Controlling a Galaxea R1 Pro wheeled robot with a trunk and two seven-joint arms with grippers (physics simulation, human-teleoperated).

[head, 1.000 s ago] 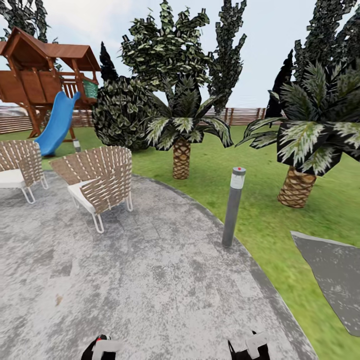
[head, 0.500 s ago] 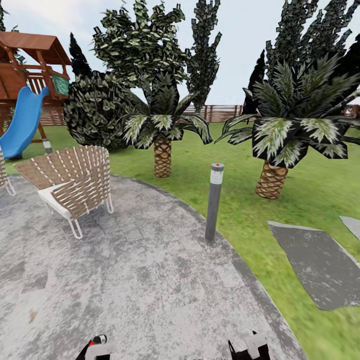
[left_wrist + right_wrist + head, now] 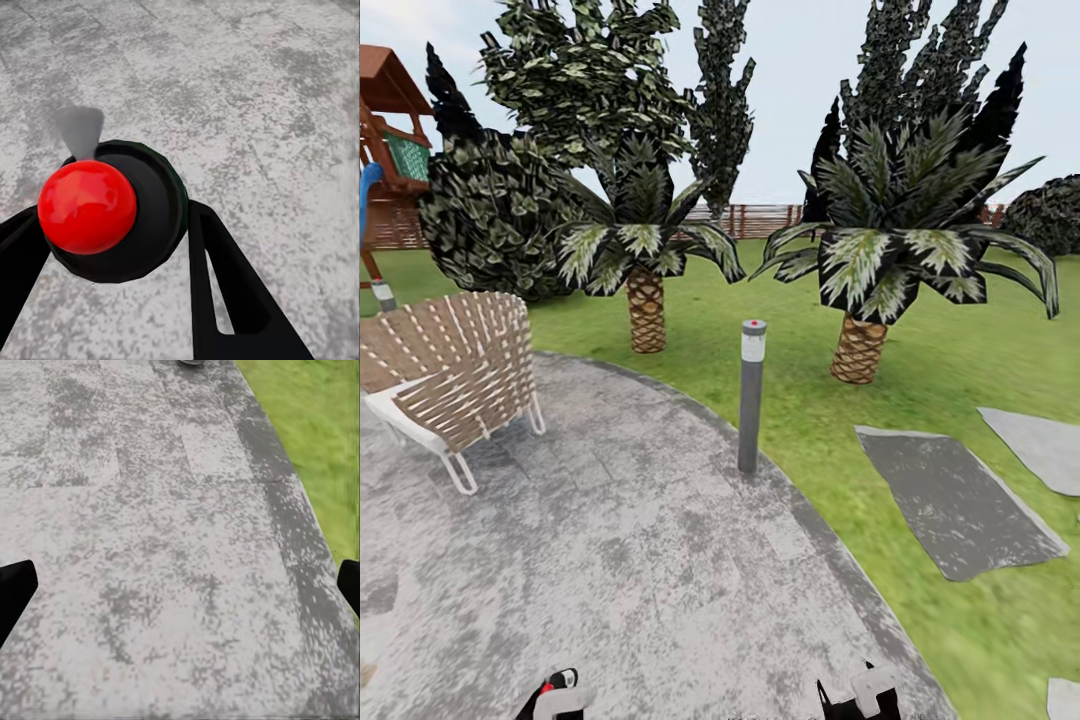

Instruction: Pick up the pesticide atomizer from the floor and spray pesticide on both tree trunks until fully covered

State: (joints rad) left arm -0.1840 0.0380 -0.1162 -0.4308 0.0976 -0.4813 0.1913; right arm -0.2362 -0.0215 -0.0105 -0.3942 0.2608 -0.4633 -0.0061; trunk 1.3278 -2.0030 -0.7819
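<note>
Under me spreads a grey speckled paved patch point(image 3: 630, 560), rounded along its far edge, where a darker border curves against the grass point(image 3: 920, 340). On the paving stands a woven chair point(image 3: 450, 375) with white legs and a pale cushion, off to my left. A short grey post point(image 3: 750, 395) with a red-dotted cap rises upright right at the paving's rim. Out on the lawn lie flat grey slabs point(image 3: 955, 500), set apart from one another, and two stubby palms point(image 3: 646, 310) root straight in the green beyond the curve.
</note>
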